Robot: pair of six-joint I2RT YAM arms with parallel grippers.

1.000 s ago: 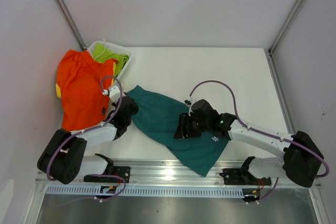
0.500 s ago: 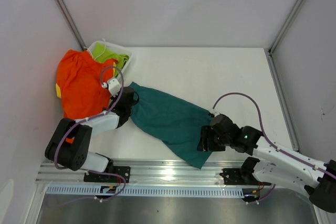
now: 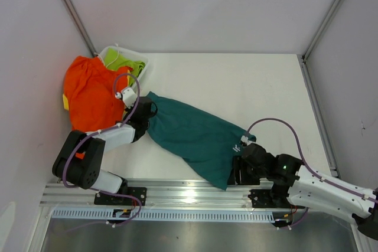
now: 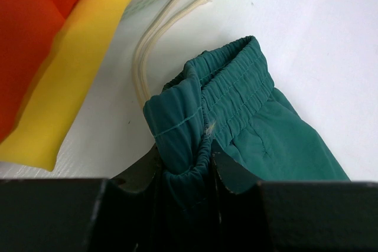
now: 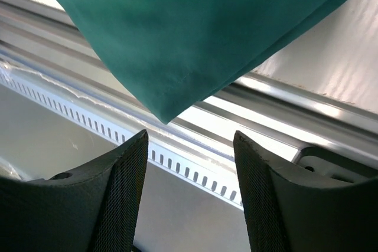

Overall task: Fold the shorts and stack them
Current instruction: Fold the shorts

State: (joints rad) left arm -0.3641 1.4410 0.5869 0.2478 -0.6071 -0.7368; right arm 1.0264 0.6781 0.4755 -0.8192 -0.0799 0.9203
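Note:
The teal shorts [image 3: 195, 137] lie spread slantwise from the left to the table's front edge. My left gripper [image 3: 143, 123] is shut on their gathered waistband [image 4: 233, 84], with cloth bunched between the fingers [image 4: 142, 172]; a white drawstring [image 4: 147, 45] trails beside it. My right gripper [image 3: 234, 172] hangs open just off the teal leg corner [image 5: 168, 113], over the front rail, with nothing between its pads [image 5: 127, 187]. The orange shorts [image 3: 88, 98] sit heaped at far left, next to the left gripper.
A white bin [image 3: 142, 63] at the back left holds a lime-green pair [image 3: 121, 60]. A yellow pair [image 4: 77, 69] pokes out under the orange heap. A metal rail [image 3: 177, 196] runs along the table's near edge. Grey walls close in both sides.
My right gripper has left the middle of the teal shorts and drawn back to their near corner at the front rail. The teal cloth now lies stretched flatter. The left gripper shifted slightly, still gripping.

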